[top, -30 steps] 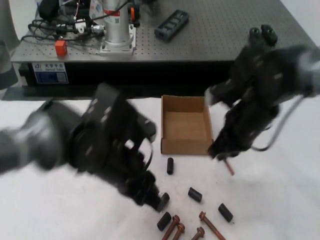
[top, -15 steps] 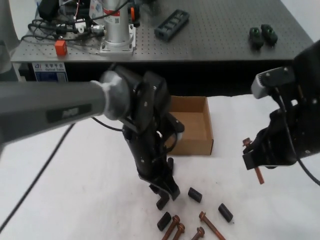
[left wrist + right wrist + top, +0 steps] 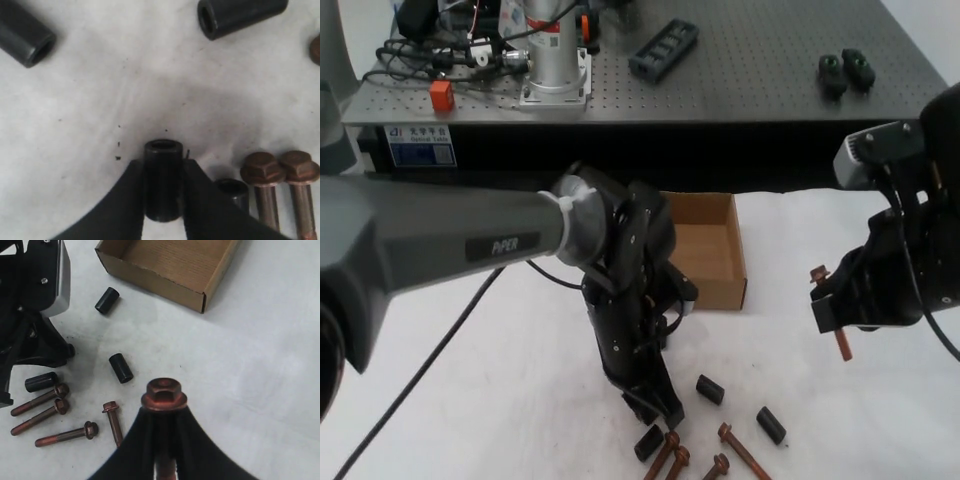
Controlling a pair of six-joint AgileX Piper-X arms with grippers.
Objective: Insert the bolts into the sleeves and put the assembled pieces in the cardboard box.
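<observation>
Nearest, just above the counter (image 3: 450, 400) beside the loose bolts (image 3: 705, 458), a sleeve (image 3: 162, 200) is being pinched by the left hand (image 3: 163, 172), its long axis lying across the fingers and its open end pointing away from the arm. Farther right, a bolt (image 3: 164, 392) is being clamped by the right hand (image 3: 165, 414) in the air, near upright, head up. Beyond, the cardboard box (image 3: 715, 293) is being left open.

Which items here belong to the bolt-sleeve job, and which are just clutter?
Job: bolt in right gripper; sleeve in left gripper; loose sleeves; loose bolts; cardboard box.
Clutter: black tray, orange block, two black knobs, cables.
</observation>
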